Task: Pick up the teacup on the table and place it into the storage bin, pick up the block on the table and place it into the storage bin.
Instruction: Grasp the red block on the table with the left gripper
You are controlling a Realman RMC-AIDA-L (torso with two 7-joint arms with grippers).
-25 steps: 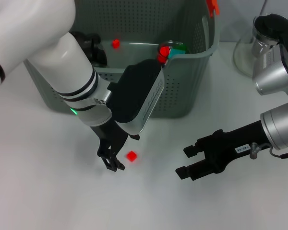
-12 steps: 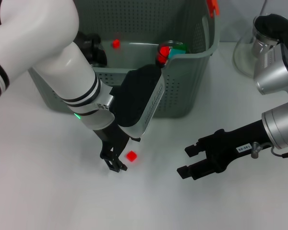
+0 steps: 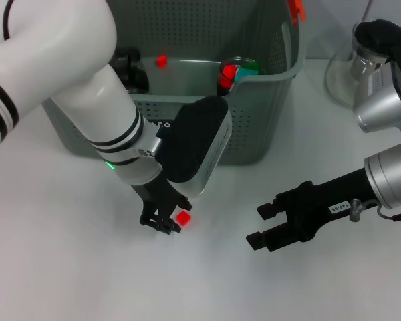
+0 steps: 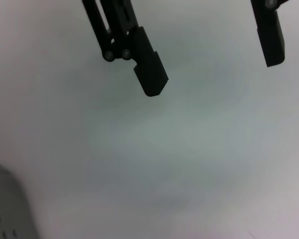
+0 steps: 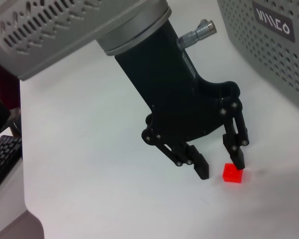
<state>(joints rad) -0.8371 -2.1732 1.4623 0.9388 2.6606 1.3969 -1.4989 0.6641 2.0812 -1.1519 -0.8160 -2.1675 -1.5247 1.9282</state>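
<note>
A small red block (image 3: 183, 218) lies on the white table in front of the storage bin (image 3: 248, 137). My left gripper (image 3: 164, 225) is open and low over the table. One fingertip stands right beside the block. The right wrist view shows this gripper (image 5: 220, 167) with the block (image 5: 233, 174) at the tip of one finger (image 5: 237, 158), not clearly between the two. The left wrist view shows only two black fingers (image 4: 149, 79) over bare table and a corner of the bin. In the bin lie a second small red block (image 3: 161, 61) and a clear item with red and green parts (image 3: 232, 70). No teacup shows on the table.
My right gripper (image 3: 257, 225) is open and empty, hovering low to the right of the block. A glass pot with a black lid (image 3: 374, 57) stands at the back right. A black object (image 3: 130, 67) lies in the bin's left part.
My left gripper has moved down and a little right, closing in on the red block until a fingertip stands beside it. The block and the right arm have not moved.
</note>
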